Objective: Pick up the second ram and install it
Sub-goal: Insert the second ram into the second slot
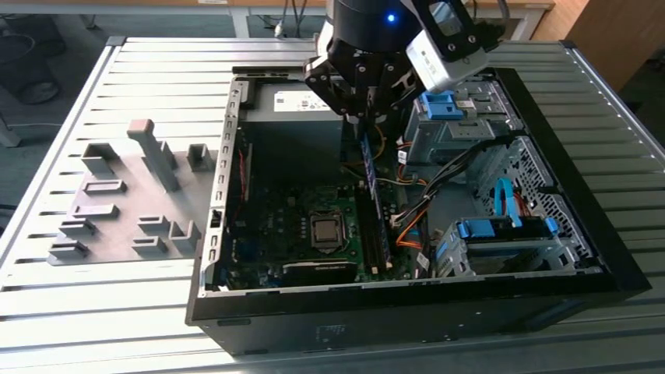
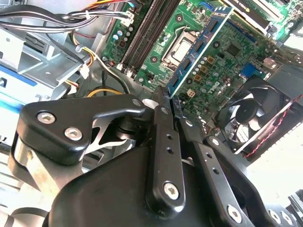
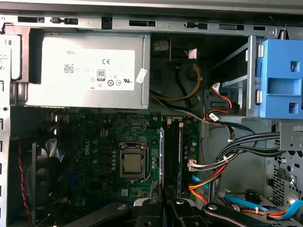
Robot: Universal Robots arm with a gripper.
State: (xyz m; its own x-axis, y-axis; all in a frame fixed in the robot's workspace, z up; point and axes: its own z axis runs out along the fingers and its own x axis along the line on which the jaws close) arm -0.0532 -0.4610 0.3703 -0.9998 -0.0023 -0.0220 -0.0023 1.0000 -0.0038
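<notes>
Second ram (image 2: 196, 52) between fingers (image 2: 163, 111)

Grey slatted metal table (image 1: 156, 86), ribs running from side to side. Directly on it, two things. Open black desktop computer case (image 1: 416, 312), laid on its side with insides facing up, across the middle and toward the table's edge on the exterior view's right. Flat grey plastic holder tray (image 1: 114, 226) with upright grey blocks, just beside the case, toward the table's edge on the exterior view's left. Bare ribs along the far edge and near corners.
</notes>
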